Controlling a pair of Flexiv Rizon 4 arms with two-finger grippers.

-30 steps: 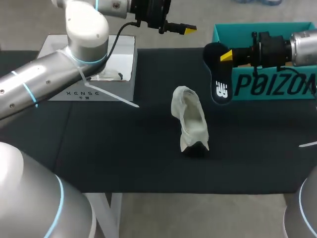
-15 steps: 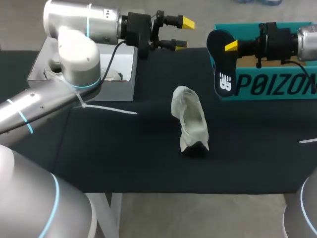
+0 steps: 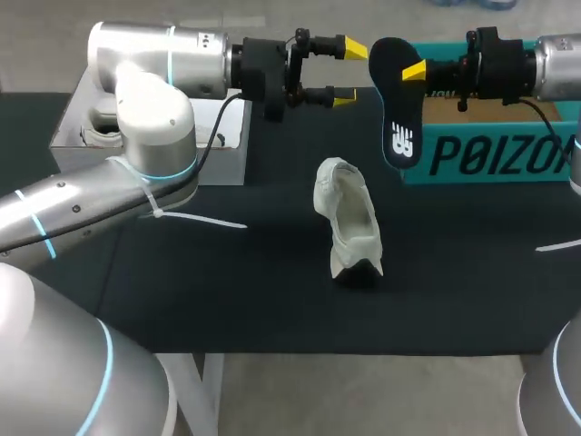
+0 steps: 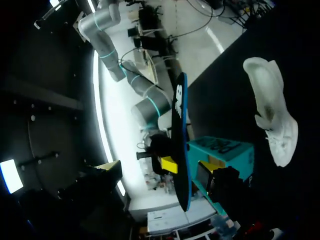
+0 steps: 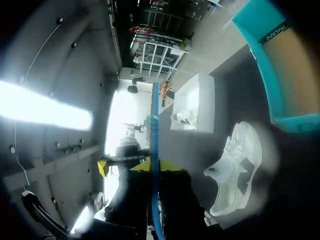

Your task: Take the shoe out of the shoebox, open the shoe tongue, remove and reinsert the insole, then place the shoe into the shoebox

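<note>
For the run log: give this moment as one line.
insole: held by right gripper | left gripper: open beside it | shoe: on table

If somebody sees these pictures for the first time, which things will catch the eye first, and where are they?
First comes the black insole, held up in the air by the right claw in front of the teal shoebox at the table's far right. The left claw, open, faces it from close by. The white shoe rests alone in the middle of the black table.
</note>
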